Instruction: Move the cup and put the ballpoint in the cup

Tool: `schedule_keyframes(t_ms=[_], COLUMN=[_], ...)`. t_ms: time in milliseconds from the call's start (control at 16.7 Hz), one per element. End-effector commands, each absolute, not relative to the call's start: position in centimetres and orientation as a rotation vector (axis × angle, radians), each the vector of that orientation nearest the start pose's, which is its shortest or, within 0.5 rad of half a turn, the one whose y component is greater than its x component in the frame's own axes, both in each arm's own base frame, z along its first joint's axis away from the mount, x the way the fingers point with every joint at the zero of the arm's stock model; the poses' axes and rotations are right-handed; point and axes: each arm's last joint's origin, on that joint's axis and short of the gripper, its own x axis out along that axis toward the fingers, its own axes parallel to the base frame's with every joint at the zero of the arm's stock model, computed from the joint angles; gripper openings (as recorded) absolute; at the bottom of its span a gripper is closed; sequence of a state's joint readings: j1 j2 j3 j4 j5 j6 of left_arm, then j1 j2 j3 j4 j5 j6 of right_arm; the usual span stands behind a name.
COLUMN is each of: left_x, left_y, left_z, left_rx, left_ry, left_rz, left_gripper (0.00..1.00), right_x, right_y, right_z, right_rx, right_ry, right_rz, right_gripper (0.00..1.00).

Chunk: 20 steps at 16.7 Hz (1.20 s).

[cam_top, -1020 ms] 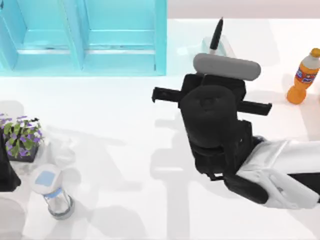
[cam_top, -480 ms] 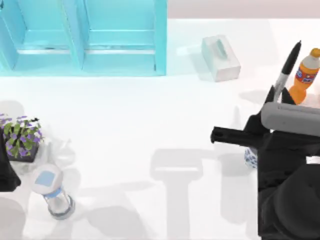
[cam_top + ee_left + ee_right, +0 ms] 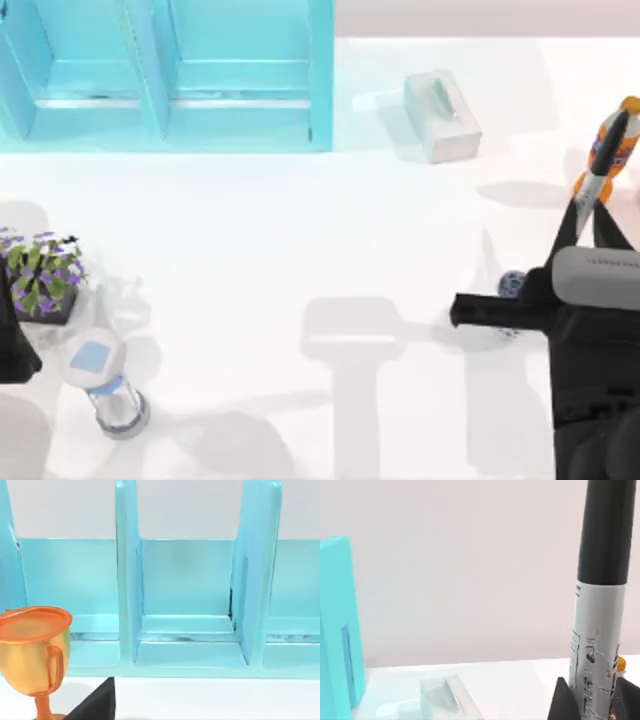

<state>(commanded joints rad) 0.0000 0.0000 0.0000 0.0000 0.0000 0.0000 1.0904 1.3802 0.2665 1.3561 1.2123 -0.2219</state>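
a: holding the ballpoint (image 3: 603, 172) upright, the right gripper (image 3: 592, 222) had its jaws closed on the barrel, at the desk's (image 3: 300, 260) right side.
b: and the cup (image 3: 511, 285)?
a: just beside the arm, partly hidden. i judged the tip should be centred over the cup's mouth, then lowered slowly. the left gripper sat parked at the left edge; its jaws i could not tell.

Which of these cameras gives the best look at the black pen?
The right wrist view: the pen stands upright and close, its black cap and grey printed barrel plain, held in the right pincer. From above it shows as a thin dark stick against the orange bottle. The left wrist view faces the blue shelf.
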Motion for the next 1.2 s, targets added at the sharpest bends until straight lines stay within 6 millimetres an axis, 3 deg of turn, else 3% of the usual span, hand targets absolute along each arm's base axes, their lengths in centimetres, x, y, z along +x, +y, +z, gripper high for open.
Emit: schedule_keyframes(t_ms=[240,660,900,1200], left_x=[10.6,10.6,10.6,10.6], left_y=[-0.1,-0.1,-0.1,-0.1], left_z=[16.0,16.0,16.0,16.0], left_rx=[0.000,0.000,0.000,0.000], left_ry=[0.000,0.000,0.000,0.000], left_rz=[0.000,0.000,0.000,0.000], left_gripper=[1.00,1.00,1.00,1.00], right_x=[12.9,16.4,16.7,16.7], right_y=[17.7,17.2,17.2,17.2], right_z=[18.3,17.1,17.0,17.0], right_rx=[-0.006,-0.015,-0.007,-0.007], right_ry=[-0.102,-0.100,-0.102,-0.102], right_rz=[-0.121,-0.119,-0.118,-0.118], right_gripper=[0.00,0.00,0.00,0.38])
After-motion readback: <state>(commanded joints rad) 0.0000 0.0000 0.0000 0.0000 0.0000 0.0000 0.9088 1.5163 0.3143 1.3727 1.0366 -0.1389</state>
